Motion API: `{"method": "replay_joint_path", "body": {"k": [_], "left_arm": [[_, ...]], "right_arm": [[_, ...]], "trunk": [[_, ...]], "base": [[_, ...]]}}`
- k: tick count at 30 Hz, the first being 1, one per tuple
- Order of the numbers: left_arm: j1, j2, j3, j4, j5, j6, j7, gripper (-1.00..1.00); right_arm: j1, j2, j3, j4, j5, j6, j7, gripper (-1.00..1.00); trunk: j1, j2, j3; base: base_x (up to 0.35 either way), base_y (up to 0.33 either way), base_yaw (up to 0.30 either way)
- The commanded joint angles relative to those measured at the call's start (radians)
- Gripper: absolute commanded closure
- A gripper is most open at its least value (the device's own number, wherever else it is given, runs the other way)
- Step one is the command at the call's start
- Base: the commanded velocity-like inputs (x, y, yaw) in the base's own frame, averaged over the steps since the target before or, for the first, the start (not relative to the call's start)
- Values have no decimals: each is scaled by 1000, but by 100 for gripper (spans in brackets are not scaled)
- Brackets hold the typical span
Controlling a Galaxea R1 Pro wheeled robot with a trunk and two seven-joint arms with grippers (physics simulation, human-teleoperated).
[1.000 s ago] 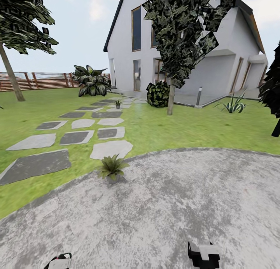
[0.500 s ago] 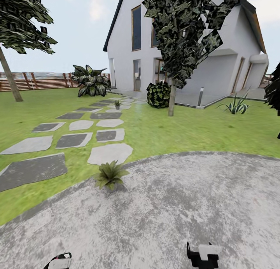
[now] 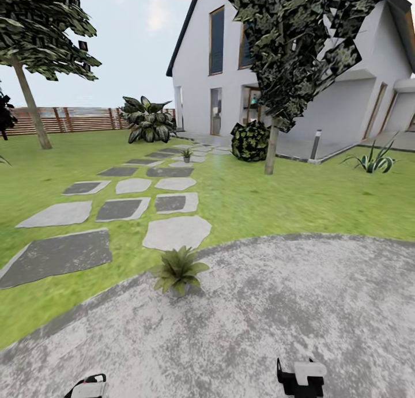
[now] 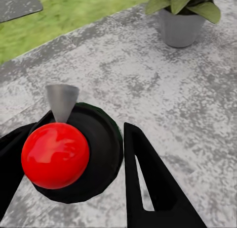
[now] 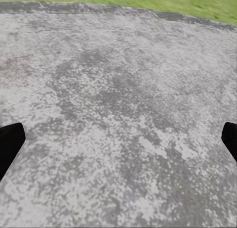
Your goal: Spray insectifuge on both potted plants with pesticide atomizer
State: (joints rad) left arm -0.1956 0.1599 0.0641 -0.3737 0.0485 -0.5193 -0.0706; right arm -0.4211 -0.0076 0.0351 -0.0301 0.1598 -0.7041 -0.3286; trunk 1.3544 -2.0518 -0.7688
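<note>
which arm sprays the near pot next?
Left. Its fingers flank the pesticide atomizer, nozzle toward the nearby potted plant. The right gripper hangs open over bare paved patch, so it likely has nothing to spray.

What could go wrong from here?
1. The atomizer sits between the left end effector fingers with its nozzle short of the near plant; spraying from here may cover it only partly.
2. The far plant stands well up the stepping stones, easily missed.
</note>
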Motion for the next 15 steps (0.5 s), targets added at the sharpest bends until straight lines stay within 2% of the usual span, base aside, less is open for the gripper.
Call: {"method": "replay_joint_path", "body": {"k": [1,15], "left_arm": [[-1,0,4,1,5,-2,-8,100],[-1,0,3,1,2,-2,-8,100]], "right_arm": [[-1,0,3,1,9,0,-10,-100],[-1,7,2,-1,6,0,-12,-100]], "trunk": [[0,0,-1],[0,0,-3]], "base": [[282,240,8],[278,243,1]]}}
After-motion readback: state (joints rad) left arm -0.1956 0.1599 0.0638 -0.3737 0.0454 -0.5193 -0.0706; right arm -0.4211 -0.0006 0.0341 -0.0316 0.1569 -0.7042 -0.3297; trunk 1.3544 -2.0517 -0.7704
